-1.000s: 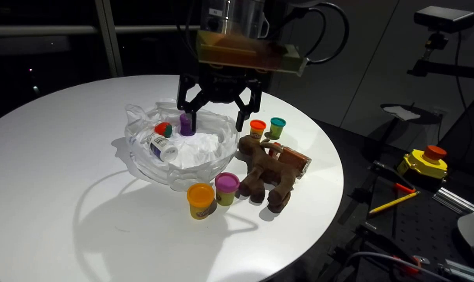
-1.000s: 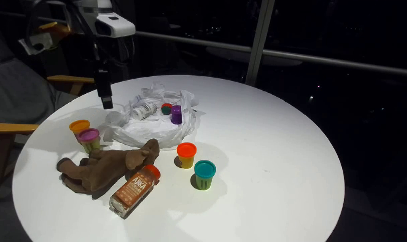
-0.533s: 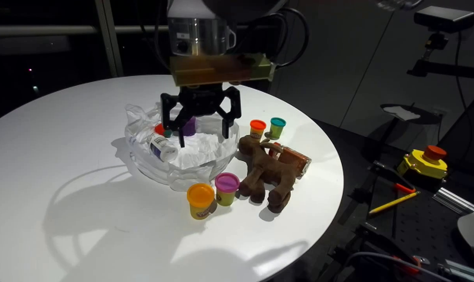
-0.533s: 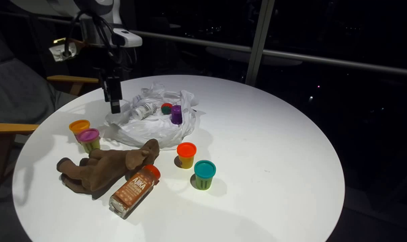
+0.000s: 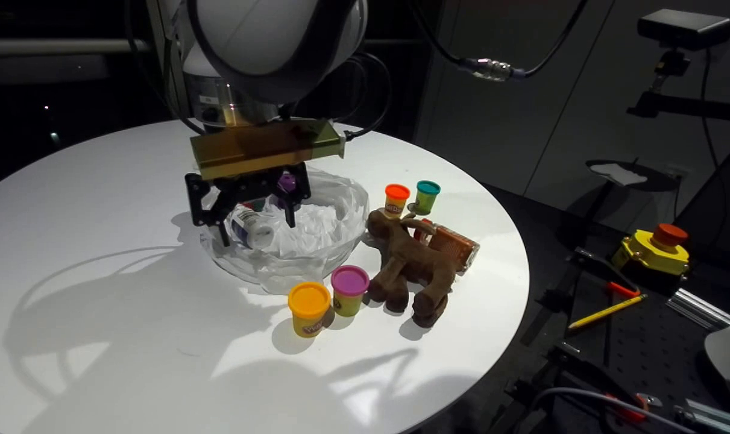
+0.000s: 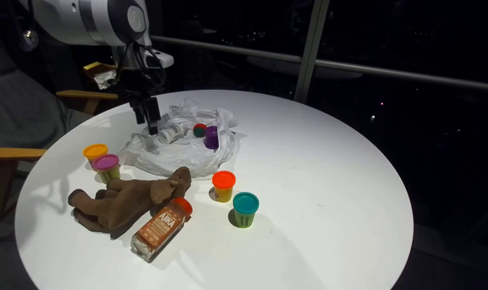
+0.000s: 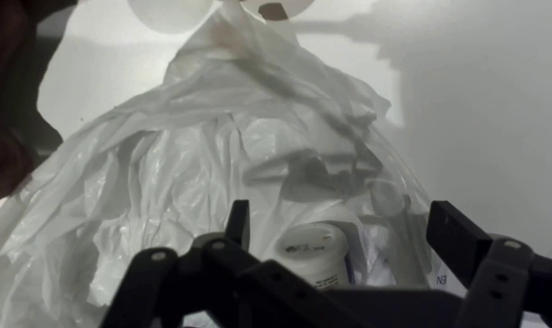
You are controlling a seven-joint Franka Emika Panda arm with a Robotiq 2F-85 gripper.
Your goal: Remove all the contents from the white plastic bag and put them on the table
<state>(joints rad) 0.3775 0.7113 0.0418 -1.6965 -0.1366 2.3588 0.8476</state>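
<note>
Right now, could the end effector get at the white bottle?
Likely yes: the end effector is open, the wrist view showing the white bottle between its fingers, near end uncovered; film of the white plastic bag might snag.

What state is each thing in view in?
Gripper: open, empty
Plastic bag: crumpled, mouth open
White bottle: lying in the bag
Purple tub: on end in the bag
Red-green ball: in the bag
Orange-lidded tub: upright, closed
Pink-lidded tub: upright, closed
Red-lidded tub: upright, closed
Teal-lidded tub: upright, closed
Spice jar: on its side, capped
Plush toy: on its side
Red button: unclear if pressed
</note>
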